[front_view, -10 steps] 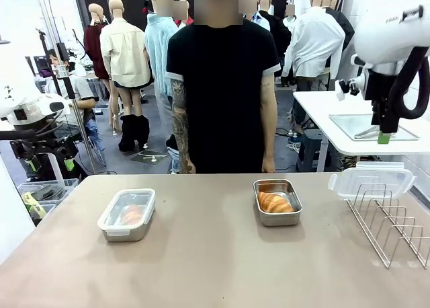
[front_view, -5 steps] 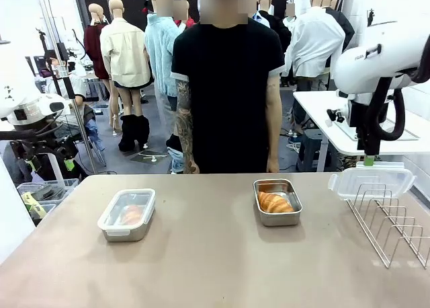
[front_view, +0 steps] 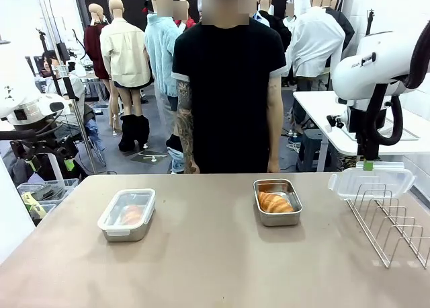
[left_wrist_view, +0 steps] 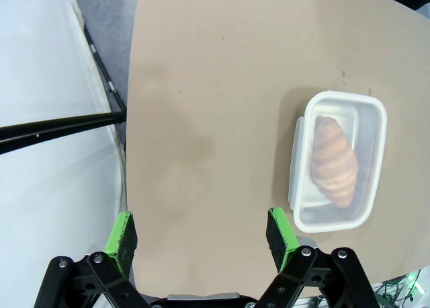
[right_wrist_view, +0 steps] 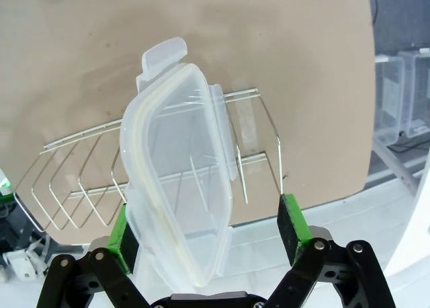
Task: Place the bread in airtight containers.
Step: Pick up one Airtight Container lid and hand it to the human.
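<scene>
Two steel containers stand on the table. The left container (front_view: 126, 214) wears its clear lid, and a golden bread roll (left_wrist_view: 334, 161) shows through it; the same container (left_wrist_view: 338, 160) lies ahead and to the right of my open left gripper (left_wrist_view: 201, 237). That left gripper (front_view: 50, 165) hangs off the table's left edge. The right container (front_view: 277, 202) is uncovered with a bread roll (front_view: 274, 202) inside. Its clear lid (front_view: 371, 180) leans on a wire rack. My right gripper (front_view: 367, 163) hovers just above that lid (right_wrist_view: 181, 173), jaws open (right_wrist_view: 207, 234) on either side of its near end.
A wire rack (front_view: 393, 220) stands at the table's right end, also seen as the rack (right_wrist_view: 74, 187) under the lid. A person in a black shirt (front_view: 225, 86) stands at the far edge, hands down. The tan table (front_view: 201, 261) is bare in front.
My right arm has swung left and come down over the lid on the rack. The person shifted slightly to the right. The left arm has not moved.
</scene>
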Robot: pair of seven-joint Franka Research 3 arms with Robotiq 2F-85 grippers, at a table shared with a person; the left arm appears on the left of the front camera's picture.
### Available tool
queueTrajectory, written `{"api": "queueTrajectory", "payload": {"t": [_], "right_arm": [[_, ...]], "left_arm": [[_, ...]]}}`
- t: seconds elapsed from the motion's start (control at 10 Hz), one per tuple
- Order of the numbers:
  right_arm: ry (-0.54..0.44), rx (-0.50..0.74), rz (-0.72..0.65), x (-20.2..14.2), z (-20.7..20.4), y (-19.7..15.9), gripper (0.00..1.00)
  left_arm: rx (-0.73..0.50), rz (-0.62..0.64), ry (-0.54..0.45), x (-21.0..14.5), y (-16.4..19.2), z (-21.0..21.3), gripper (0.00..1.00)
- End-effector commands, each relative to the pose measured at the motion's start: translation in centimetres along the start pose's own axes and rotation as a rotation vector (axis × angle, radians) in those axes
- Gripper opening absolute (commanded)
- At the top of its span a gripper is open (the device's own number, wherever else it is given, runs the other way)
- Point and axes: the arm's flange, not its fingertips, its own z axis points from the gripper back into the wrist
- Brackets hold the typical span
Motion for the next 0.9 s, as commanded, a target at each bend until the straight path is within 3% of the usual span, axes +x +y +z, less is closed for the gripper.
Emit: {"api": "queueTrajectory", "payload": {"t": [0.0,0.4,0.5,0.8], "right_arm": [[0.015,0.013,0.005,0.5,-1.0,-1.6,1.00],[0.081,0.043,0.008,1.3,-2.1,-3.4,1.00],[0.078,0.047,0.008,1.2,-2.0,-3.7,0.92],[0.057,0.054,0.018,1.1,-1.6,-3.5,0.32]], "left_arm": [[-0.001,-0.005,-0.003,-0.1,0.0,0.1,1.00],[-0.001,-0.005,-0.003,-0.1,0.0,0.1,1.00],[-0.001,-0.005,-0.003,-0.1,0.0,0.1,1.00],[-0.001,-0.005,-0.003,-0.1,0.0,0.1,1.00]]}}
